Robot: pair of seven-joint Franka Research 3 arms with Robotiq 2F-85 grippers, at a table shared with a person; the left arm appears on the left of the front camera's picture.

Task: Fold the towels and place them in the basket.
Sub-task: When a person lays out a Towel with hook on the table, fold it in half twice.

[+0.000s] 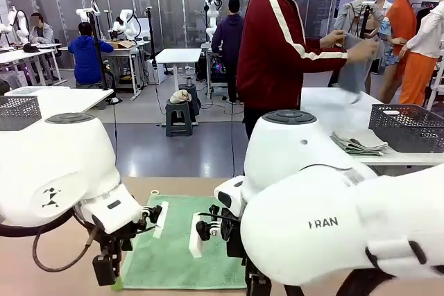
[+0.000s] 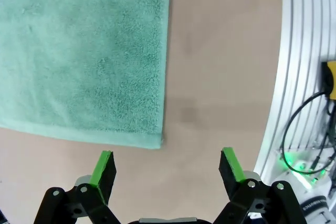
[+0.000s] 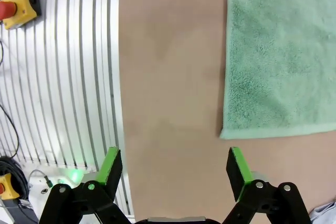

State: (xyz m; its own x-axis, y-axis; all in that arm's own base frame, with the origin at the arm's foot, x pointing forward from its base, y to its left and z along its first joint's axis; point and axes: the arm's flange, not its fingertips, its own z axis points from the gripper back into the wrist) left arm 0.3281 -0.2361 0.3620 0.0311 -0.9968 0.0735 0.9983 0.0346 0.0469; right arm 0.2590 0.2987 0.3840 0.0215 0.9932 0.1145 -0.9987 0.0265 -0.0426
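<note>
Both pincers hang empty with jaws spread wide: our left pincer (image 2: pixel 168 161) and right pincer (image 3: pixel 173 158) hover above the tan table (image 2: pixel 220 77), each just short of a near corner of the green towel (image 1: pixel 184 254). It lies flat and unfolded, and we judge it is laid out so both corners can be lifted together. Well apart, on a white table (image 1: pixel 326 105), the dark basket (image 1: pixel 416 133) waits beside folded towels (image 1: pixel 359 142).

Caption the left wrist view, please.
Open left end effector over bare table, by a corner of the green towel.
</note>
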